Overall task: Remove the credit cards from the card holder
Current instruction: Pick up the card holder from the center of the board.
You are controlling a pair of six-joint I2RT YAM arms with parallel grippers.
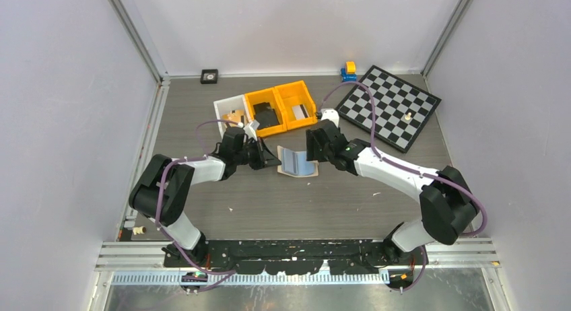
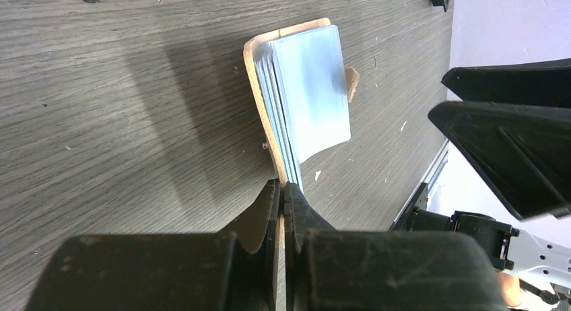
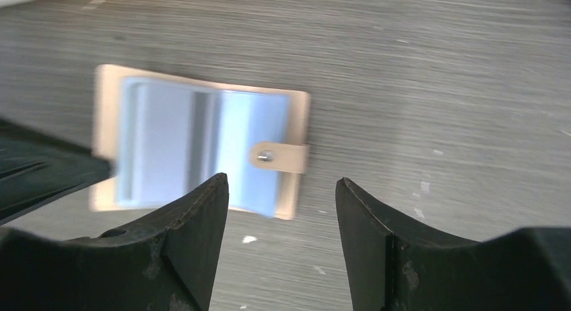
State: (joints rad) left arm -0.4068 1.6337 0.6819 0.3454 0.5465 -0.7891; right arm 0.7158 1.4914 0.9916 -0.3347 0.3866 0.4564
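Tan card holder (image 1: 296, 161) sits open on the grey wood-grain table (image 1: 269, 203), pretty much dead centre of the top view, just below the row of bins. Inside you can see bluish-grey see-through sleeves (image 2: 311, 89) fanned out like pages. Whether any credit cards are in those sleeves, I honestly can't tell. The little snap tab (image 3: 279, 156) lies folded in over the sleeves from its right edge in the right wrist view.

The left gripper (image 2: 283, 190) is clamped tight on the edge of the tan cover, at the bottom of the left wrist view, so that cover stands up off the table. The right gripper (image 3: 281, 180) is spread wide with nothing between its fingers. It hangs over the tab side of the holder, and that wrist picture is a bit blurry. Can't say if it's touching.

Other stuff in the top view: two orange bins (image 1: 279, 108) and a white bin (image 1: 229, 112) in the upper middle, a chessboard (image 1: 389, 106) at upper right, and a blue and yellow toy (image 1: 348, 71) just left of its top corner.
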